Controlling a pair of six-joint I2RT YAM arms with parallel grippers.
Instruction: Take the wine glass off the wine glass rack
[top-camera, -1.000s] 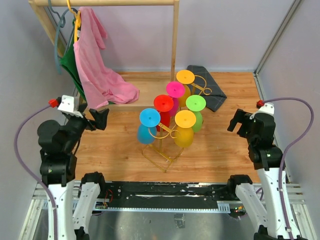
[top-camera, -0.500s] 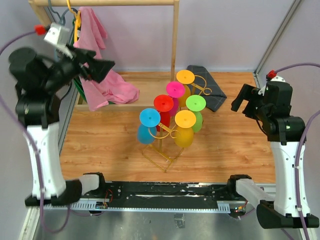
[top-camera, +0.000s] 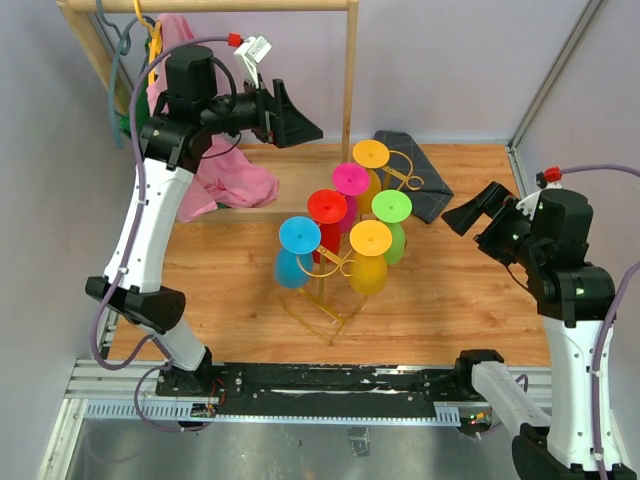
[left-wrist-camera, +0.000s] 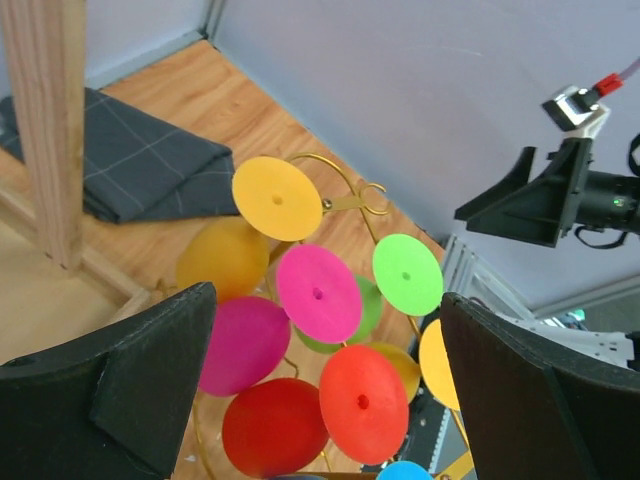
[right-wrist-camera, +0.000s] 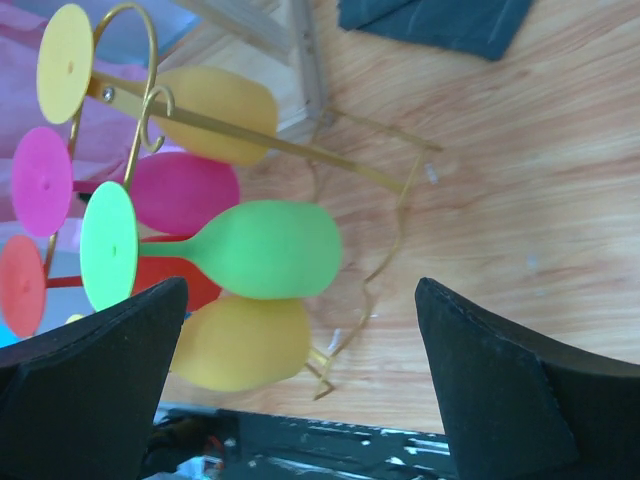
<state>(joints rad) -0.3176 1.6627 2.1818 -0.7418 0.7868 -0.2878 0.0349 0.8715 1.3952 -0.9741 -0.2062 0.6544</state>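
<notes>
Approach step: left end effector (top-camera: 296, 122) and right end effector (top-camera: 466, 214) both wide open, empty.
Six wine glasses (top-camera: 368, 272) hang on the gold rack (top-camera: 322, 312), centre of the surface (top-camera: 230, 300); the next move likely means lining up on one glass, gripping it and unhooking it.

Robot lab cell: plain grey walls (top-camera: 450, 60), aluminium framing (top-camera: 554, 70), wooden tabletop (top-camera: 230, 290).

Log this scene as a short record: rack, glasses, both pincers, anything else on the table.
rack: gold wire wine glass rack, upright, mid-table
glasses: six glasses, bright colours, hanging bowl-down on the rack
left pincer: open, empty, raised, just left of the rack
right pincer: open, empty, right of the rack
other: wooden clothes rack with pink garment; folded dark cloth behind the rack
progress: no glass in either pincer
</notes>
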